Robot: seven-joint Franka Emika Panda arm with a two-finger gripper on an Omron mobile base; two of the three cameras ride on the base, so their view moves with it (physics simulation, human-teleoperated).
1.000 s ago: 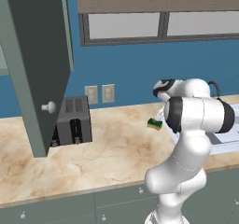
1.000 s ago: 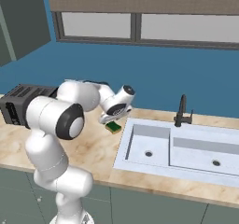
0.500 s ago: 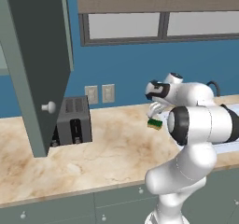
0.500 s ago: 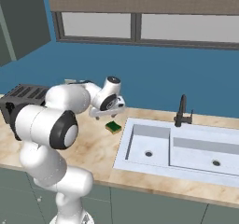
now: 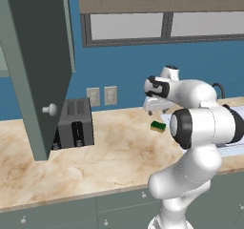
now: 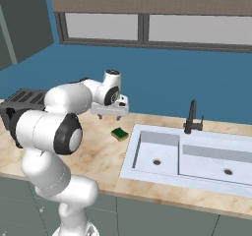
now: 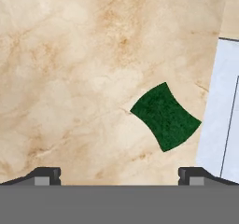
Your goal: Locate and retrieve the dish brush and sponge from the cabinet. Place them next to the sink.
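Sponge flat on the marble worktop, green scrub side up, just beside the left rim of the sink and apart from it; also seen as a small yellow-green block. Resting free, touched by nothing. End effector above it, jaws spread wide and holding nothing, both tips clear of the sponge. Cabinet door swung open over the worktop, toaster behind its lower edge. No dish brush made out anywhere on the worktop, so likely half the job remaining. Risks from here: clipping the open door edge or the toaster on a swing back toward the cabinet; brushing the sponge on a low pass and knocking it into the basin; the brush's thin handle slipping from a poorly centred pinch.
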